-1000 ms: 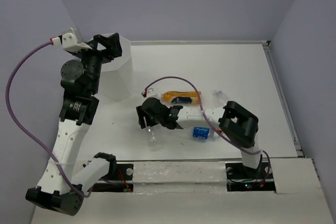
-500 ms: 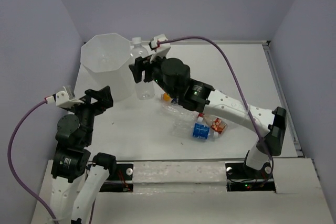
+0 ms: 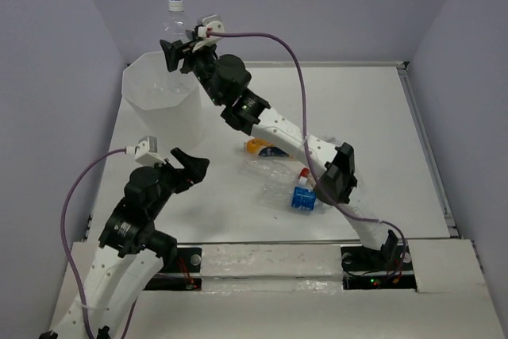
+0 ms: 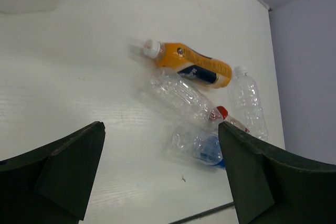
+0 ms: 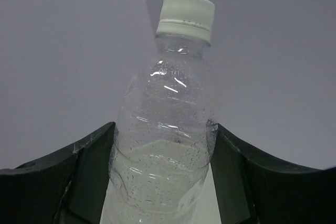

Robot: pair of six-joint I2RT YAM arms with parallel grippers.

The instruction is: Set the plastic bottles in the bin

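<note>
My right gripper (image 3: 176, 44) is shut on a clear bottle with a white cap (image 3: 175, 18), held upright over the far rim of the translucent white bin (image 3: 159, 105). In the right wrist view the bottle (image 5: 168, 103) fills the gap of the gripper (image 5: 164, 129). My left gripper (image 3: 190, 166) hangs open and empty at the near left. Past the gripper (image 4: 160, 127) lie an orange bottle (image 4: 191, 66), a clear crushed bottle (image 4: 178, 95), a red-capped one (image 4: 223, 114), a blue-labelled one (image 4: 202, 148) and a clear bottle (image 4: 249, 100).
The bottles on the table lie in a cluster at the middle, the orange one (image 3: 266, 148) farthest back and the blue-labelled one (image 3: 303, 198) nearest. The right arm stretches diagonally over them. Purple walls close in the table at the back and sides.
The right arm has lifted the clear bottle from the table, past the bin's side, to above its rim. The left arm has drawn back from the bin to the near left.
</note>
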